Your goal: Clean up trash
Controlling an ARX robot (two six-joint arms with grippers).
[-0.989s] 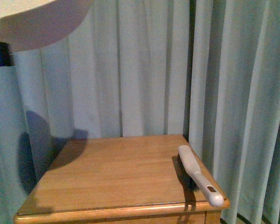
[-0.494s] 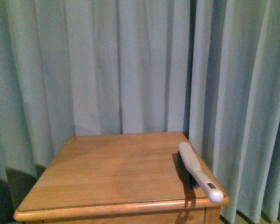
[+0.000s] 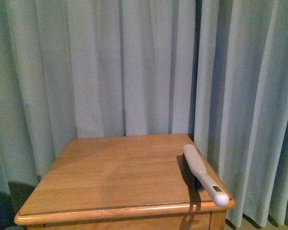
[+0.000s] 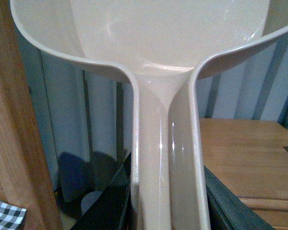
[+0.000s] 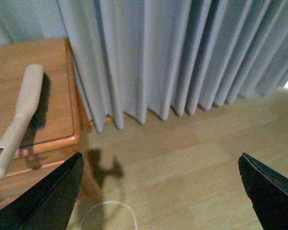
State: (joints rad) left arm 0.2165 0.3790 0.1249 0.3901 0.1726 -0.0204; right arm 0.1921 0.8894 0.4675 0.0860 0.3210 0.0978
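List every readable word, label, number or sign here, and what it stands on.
None readable. The brush, dustpan, wooden table and curtains show no lettering; the dark mark near the brush's handle end looks like a hanging slot, not print.

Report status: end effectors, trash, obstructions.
Left end effector shut on pale plastic dustpan. Right end effector open. White tissue wad not in view. Grey brush on wooden table.

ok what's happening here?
Cleanup in progress. The left claw grips a pale beige plastic dustpan by its handle, beside the wooden side table. A light grey hand brush lies along the table's right edge. The right claw hangs open over the floor. No tissue trash is visible in any view.
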